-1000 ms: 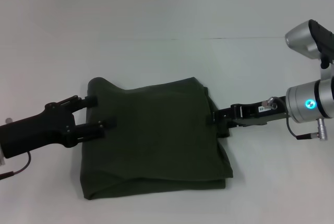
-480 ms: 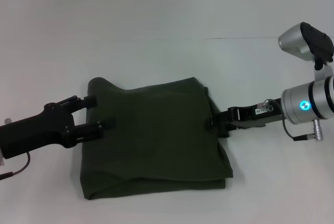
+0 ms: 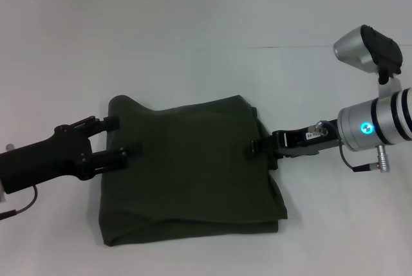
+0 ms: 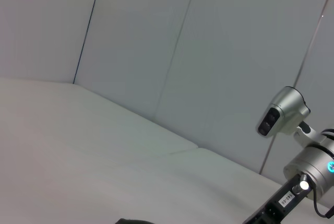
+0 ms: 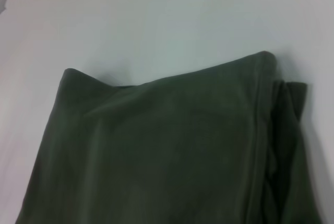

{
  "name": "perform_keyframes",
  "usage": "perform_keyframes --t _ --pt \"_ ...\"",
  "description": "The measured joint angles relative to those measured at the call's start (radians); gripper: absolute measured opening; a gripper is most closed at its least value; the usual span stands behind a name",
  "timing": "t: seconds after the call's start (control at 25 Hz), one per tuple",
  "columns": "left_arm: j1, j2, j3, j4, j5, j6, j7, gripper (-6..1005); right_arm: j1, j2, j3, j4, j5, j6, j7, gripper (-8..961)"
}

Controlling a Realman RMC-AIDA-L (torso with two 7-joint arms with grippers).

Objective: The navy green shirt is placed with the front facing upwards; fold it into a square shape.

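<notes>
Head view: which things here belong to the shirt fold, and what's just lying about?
In the job:
- navy green shirt, folded
- left claw at its left edge
- right claw at its right edge

Lying about:
- nothing else; only the white table

The navy green shirt (image 5: 156, 151) lies folded on a white table (image 5: 156, 20), plain side up. Along one side, stacked layer edges show. One far corner peaks up slightly.
</notes>
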Motion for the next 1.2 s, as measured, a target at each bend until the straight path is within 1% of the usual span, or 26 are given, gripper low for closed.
perform_keyframes --t 0.12,0.84,0.92,1.2 --pt "0.000 0.001 -0.006 0.000 0.000 0.000 0.000 886 0.005 0.005 0.000 0.001 0.000 0.001 0.000 800" --pt "0.002 0.003 -0.018 0.002 0.000 -0.002 0.000 885 0.022 0.019 0.000 0.003 -0.006 0.016 -0.008 791" --pt "0.004 0.003 -0.025 0.002 0.000 -0.002 0.003 885 0.025 0.019 0.000 0.008 -0.008 0.018 -0.008 610" --pt "0.007 0.003 -0.033 0.000 0.000 -0.002 0.008 886 0.027 0.021 -0.001 0.022 -0.010 0.029 -0.007 323"
